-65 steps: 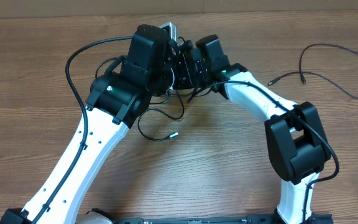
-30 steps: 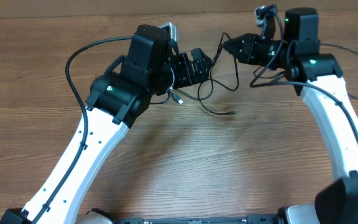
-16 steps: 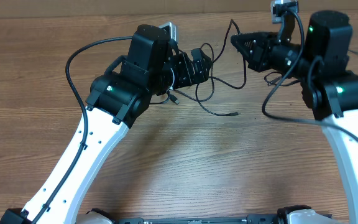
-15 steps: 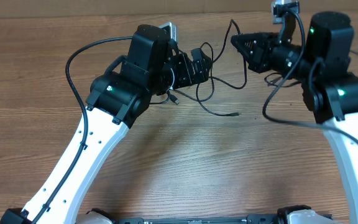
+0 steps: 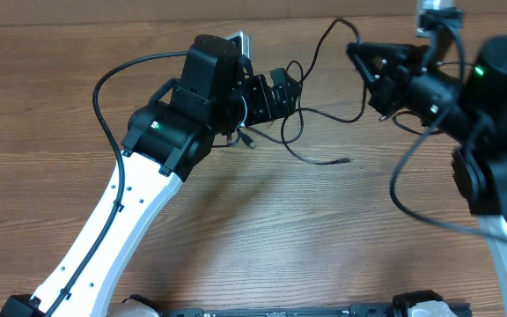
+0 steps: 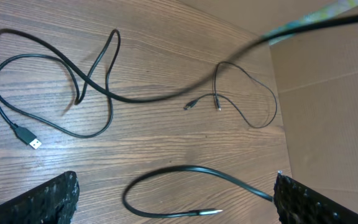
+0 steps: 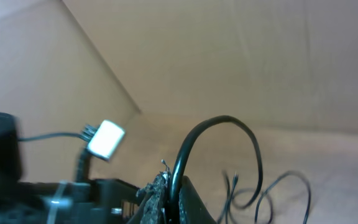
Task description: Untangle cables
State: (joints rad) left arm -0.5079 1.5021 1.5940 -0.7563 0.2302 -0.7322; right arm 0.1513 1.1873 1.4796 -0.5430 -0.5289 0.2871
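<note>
Thin black cables point(image 5: 290, 123) lie looped on the wooden table beside my left gripper point(image 5: 280, 92). My right gripper point(image 5: 357, 55) is raised and shut on one cable point(image 5: 324, 40), which arcs up and back toward the left gripper. In the right wrist view the jaws point(image 7: 169, 194) pinch this cable point(image 7: 219, 119). In the left wrist view my left gripper point(image 6: 176, 202) is open wide, with a silver-tipped cable point(image 6: 185, 169) lying between the fingers. A loop with a USB plug point(image 6: 33, 142) lies at the left. A silver-tipped end point(image 5: 345, 161) rests on the table.
A small separate cable point(image 6: 253, 102) with two plug ends lies farther off, near a cardboard wall point(image 6: 331, 118). The cardboard wall also fills the right wrist view point(image 7: 241, 56). The thick arm wire point(image 5: 104, 97) loops left of the left arm.
My right gripper has moved right and up with the cable in it, drawing the cable out from the bundle. The silver-tipped end slid a little right. The left arm has not moved.
</note>
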